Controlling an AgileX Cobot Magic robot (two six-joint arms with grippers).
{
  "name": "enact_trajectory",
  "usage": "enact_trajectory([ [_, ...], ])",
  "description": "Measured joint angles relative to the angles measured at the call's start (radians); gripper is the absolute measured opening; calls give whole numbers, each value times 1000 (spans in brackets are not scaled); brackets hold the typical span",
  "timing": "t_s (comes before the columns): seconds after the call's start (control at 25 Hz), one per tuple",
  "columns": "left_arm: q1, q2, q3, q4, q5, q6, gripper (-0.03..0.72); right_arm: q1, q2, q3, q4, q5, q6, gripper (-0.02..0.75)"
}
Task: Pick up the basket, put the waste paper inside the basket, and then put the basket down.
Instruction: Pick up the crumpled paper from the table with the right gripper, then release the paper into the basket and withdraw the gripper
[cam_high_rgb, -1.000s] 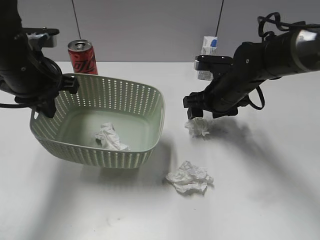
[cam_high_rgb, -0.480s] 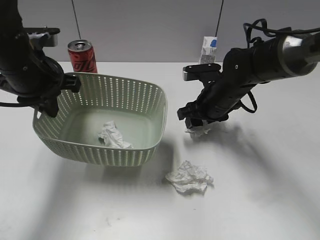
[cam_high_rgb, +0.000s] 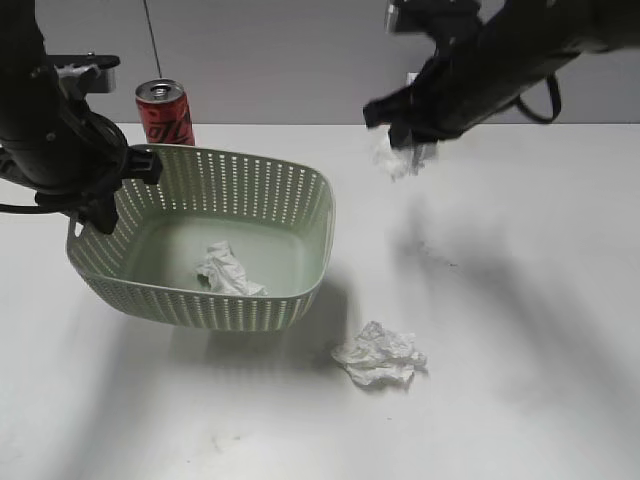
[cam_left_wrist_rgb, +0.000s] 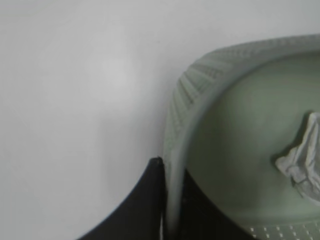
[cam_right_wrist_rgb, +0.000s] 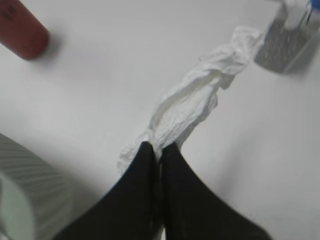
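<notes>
- Right gripper (cam_right_wrist_rgb: 159, 146): jaws clenched on a waste paper wad (cam_right_wrist_rgb: 195, 102), held high above the table (cam_high_rgb: 520, 300), right of the basket (cam_high_rgb: 290, 205).
- Left gripper (cam_left_wrist_rgb: 167, 167): jaws pinched on the basket's left rim; basket tilted, lifted.
- One wad (cam_high_rgb: 226, 271) lay inside the basket.
- Another wad (cam_high_rgb: 378, 353) lay on the table, near the basket's front right corner.
- Red can (cam_high_rgb: 165, 113) stood behind the basket.

The pale sage-green perforated plastic basket (cam_left_wrist_rgb: 200, 150) runs off the left wrist view's right and bottom edges, the crumpled white tissue-paper wad (cam_left_wrist_rgb: 302, 160) inside it is cut by the right edge, and the red cylindrical can (cam_right_wrist_rgb: 22, 25) is blurred and cropped top-left in the right wrist view.
</notes>
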Motion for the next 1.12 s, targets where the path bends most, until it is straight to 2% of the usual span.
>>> enact_trajectory([
  [0.12,0,0,0,-5,-8,0,-1,38,-108,-15,80,-3,-67,4],
  [0.24,0,0,0,-7,-10,0,-1,124,-154,-19,139,-6,-160,4],
  [0.48,0,0,0,-16,-13,0,-1,286,-99,-19,153,-5,-243,24],
  [0.56,0,0,0,-20,-12,0,-1,307,-53,-19,161,-4,-265,110],
  [0.64,0,0,0,-21,-8,0,-1,316,-6,-19,175,3,-273,271],
  [0.76,0,0,0,-21,-4,0,-1,316,15,-18,185,19,-275,552],
  [0.8,0,0,0,-21,-4,0,-1,315,15,-23,185,33,-275,599],
  [0.88,0,0,0,-21,-3,0,-1,308,13,-49,168,80,-265,638],
  [1.12,0,0,0,2,3,0,-1,267,-104,-109,-20,269,-170,629],
])
